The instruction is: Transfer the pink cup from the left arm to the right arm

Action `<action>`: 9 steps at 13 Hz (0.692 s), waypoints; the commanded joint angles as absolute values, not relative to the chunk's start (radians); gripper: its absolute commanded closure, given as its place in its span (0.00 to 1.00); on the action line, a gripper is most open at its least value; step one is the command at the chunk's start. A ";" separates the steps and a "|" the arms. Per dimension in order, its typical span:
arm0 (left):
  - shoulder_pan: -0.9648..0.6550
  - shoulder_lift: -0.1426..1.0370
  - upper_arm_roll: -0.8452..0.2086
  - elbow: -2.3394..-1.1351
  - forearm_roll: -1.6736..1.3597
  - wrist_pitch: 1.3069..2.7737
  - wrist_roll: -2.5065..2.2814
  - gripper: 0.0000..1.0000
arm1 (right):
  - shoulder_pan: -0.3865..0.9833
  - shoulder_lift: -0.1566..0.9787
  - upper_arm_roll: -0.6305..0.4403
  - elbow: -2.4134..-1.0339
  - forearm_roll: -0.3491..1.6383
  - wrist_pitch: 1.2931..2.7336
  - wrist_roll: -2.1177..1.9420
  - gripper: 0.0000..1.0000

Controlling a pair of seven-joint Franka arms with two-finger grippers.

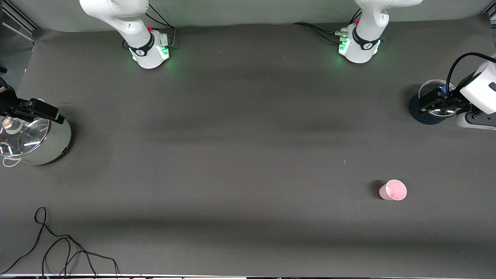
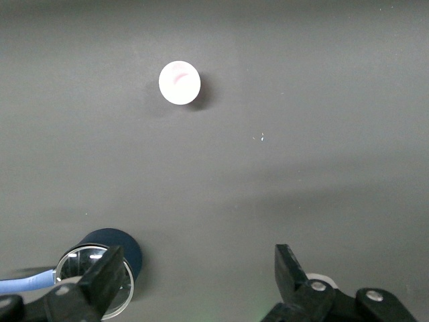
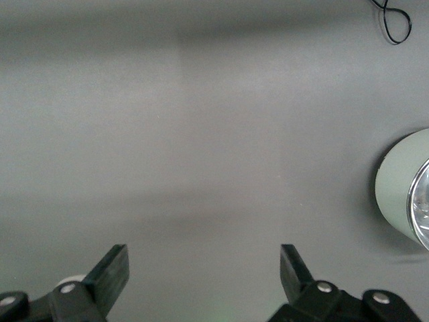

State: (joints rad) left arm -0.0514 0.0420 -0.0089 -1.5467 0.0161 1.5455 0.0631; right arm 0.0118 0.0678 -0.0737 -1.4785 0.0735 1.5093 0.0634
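Note:
The pink cup stands alone, mouth up, on the dark table, toward the left arm's end and nearer to the front camera than both arm bases. The left wrist view shows the cup as a pale disc well away from the fingers. My left gripper hangs open and empty over a dark blue pot, apart from the cup. At the right arm's end, my right gripper is open and empty beside a pale green pot.
A dark blue pot with a glass lid sits under the left gripper. A pale green pot with a glass lid stands at the right arm's end. A loose black cable lies near the front edge.

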 commanded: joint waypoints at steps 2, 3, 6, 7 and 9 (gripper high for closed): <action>-0.064 0.064 -0.002 -1.522 0.029 1.549 0.069 0.00 | 0.006 0.072 -0.074 -1.460 0.089 1.485 0.041 0.00; -0.063 0.080 -0.002 -1.508 0.029 1.554 0.069 0.00 | 0.008 0.072 -0.074 -1.460 0.089 1.485 0.041 0.00; -0.063 0.106 0.002 -1.503 0.031 1.620 0.071 0.00 | 0.006 0.072 -0.074 -1.460 0.089 1.485 0.040 0.00; -0.063 0.113 0.003 -1.503 0.031 1.649 0.071 0.00 | 0.006 0.072 -0.074 -1.462 0.089 1.485 0.040 0.00; -0.054 0.123 0.005 -1.503 0.034 1.693 0.092 0.00 | 0.008 0.072 -0.074 -1.462 0.089 1.485 0.043 0.00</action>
State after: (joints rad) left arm -0.0507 0.1044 -0.0063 -1.5331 0.0194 1.6701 0.0654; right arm 0.0118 0.0678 -0.0736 -1.4785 0.0735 1.5046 0.0629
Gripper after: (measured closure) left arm 0.000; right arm 0.000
